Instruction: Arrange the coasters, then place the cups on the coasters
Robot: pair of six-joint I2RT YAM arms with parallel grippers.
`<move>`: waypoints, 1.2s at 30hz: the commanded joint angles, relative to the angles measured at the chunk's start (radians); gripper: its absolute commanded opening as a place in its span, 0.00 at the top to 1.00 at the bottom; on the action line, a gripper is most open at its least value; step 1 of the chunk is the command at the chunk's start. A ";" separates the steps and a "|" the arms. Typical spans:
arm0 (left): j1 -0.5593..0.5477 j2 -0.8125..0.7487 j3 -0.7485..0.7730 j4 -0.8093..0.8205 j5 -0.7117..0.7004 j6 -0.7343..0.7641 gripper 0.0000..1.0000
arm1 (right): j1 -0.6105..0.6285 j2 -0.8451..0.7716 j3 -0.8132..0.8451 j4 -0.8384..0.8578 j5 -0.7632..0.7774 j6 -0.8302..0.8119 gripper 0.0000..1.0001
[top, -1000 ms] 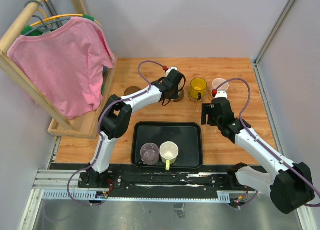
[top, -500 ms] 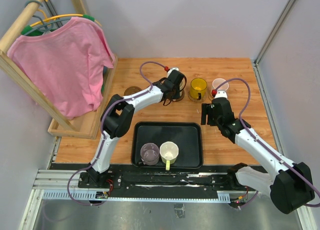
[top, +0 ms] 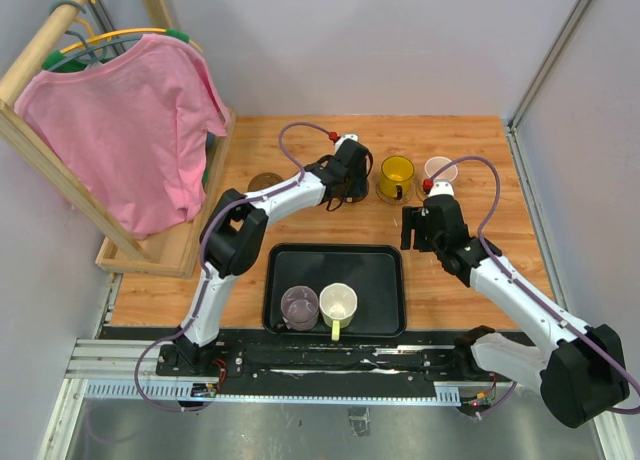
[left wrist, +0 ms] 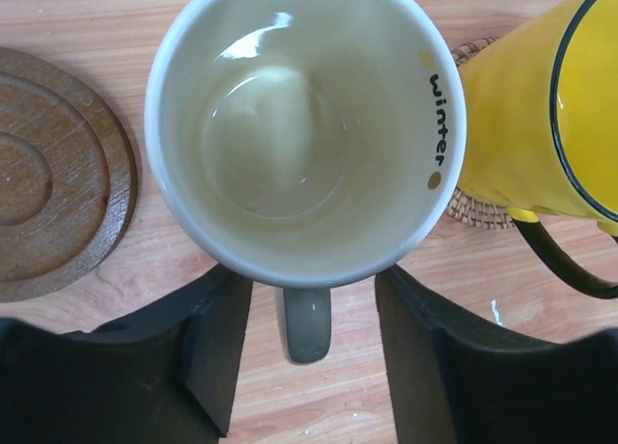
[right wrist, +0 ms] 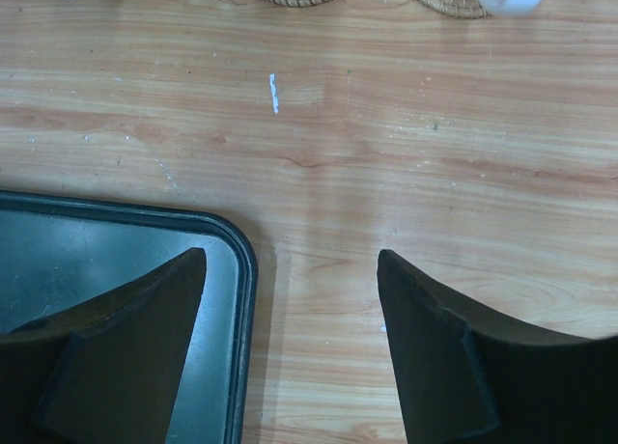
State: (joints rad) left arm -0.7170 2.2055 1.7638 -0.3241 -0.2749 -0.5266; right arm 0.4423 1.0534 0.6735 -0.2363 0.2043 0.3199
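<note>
The cream cup (left wrist: 304, 125) stands upright on a brown coaster, right under my left gripper (left wrist: 309, 304). Its handle (left wrist: 307, 323) lies between the jaws, which stand open with a gap on each side. A dark brown coaster (left wrist: 48, 222) lies bare to its left. To its right the amber-yellow cup (left wrist: 541, 116) sits on a woven tan coaster (left wrist: 473, 208). In the top view the pale pink cup (top: 440, 170) stands further right. My right gripper (right wrist: 290, 256) hangs open and empty over bare wood beside the tray corner (right wrist: 241, 261).
The black tray (top: 385, 280) near the front holds the grey-lilac cup (top: 299, 305) and the white cup with a yellowish handle (top: 338, 303). A wooden rack with a pink shirt (top: 125, 130) fills the left side. Walls close in the back and right.
My left gripper has opened and let go of the cream cup's handle. The cup stays where it was. The right arm has not moved.
</note>
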 commanded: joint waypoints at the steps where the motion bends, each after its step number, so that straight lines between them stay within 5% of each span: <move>1: -0.007 -0.066 -0.021 0.037 -0.023 0.007 0.40 | 0.009 -0.012 -0.014 0.013 -0.012 0.022 0.27; 16: -0.008 -0.378 -0.282 0.114 0.000 0.050 0.29 | 0.009 -0.031 -0.015 0.003 -0.036 0.041 0.27; 24: -0.012 -0.760 -0.678 0.160 -0.016 0.081 0.27 | 0.018 -0.059 -0.003 -0.043 -0.123 0.015 0.16; 30: -0.046 -1.110 -0.955 0.057 -0.003 0.043 0.26 | 0.094 -0.106 0.010 -0.119 -0.143 -0.011 0.13; 36: -0.103 -1.400 -1.074 -0.110 0.044 -0.055 0.24 | 0.169 -0.172 0.026 -0.167 -0.194 -0.023 0.12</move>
State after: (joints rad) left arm -0.7898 0.9379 0.7265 -0.3214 -0.2680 -0.5076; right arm 0.5720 0.9241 0.6685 -0.3450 0.0628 0.3172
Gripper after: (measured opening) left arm 0.750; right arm 0.875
